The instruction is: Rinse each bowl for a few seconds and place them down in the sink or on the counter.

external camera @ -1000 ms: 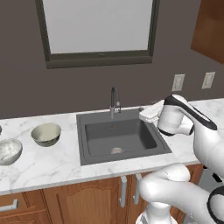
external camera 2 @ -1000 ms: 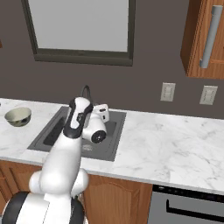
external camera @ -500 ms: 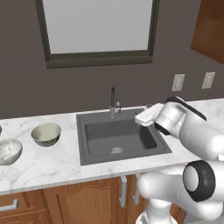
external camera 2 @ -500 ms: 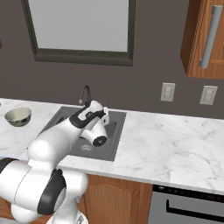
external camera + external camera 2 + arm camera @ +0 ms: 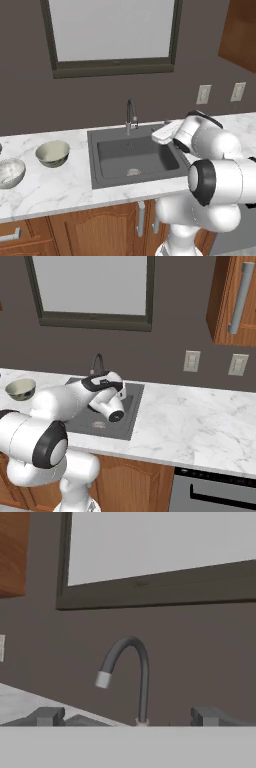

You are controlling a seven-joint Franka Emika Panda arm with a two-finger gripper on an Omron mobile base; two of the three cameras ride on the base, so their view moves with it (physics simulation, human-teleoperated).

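- Well to the left of the sink (image 5: 100,150), both bowls sit on the counter (image 5: 55,187): the olive-beige bowl (image 5: 52,153) with its pale inside nearer the basin, the marbled whitish-grey bowl (image 5: 10,172) farther out by the picture's edge.
- Neither bowl is near the gripper (image 5: 130,718), which hangs by the basin's far right corner, apart from both and holding nothing.
- Its two dark fingertips (image 5: 47,716) stand wide apart, released, with the faucet (image 5: 131,674) between them in the hand view.
- That faucet is a slim dark arched tube with a pale tip; the basin is matte dark grey with a round drain (image 5: 133,172).
- From the right base view, the olive-beige bowl (image 5: 20,388) shows at the far left, and a wooden cabinet (image 5: 235,301) hangs upper right.
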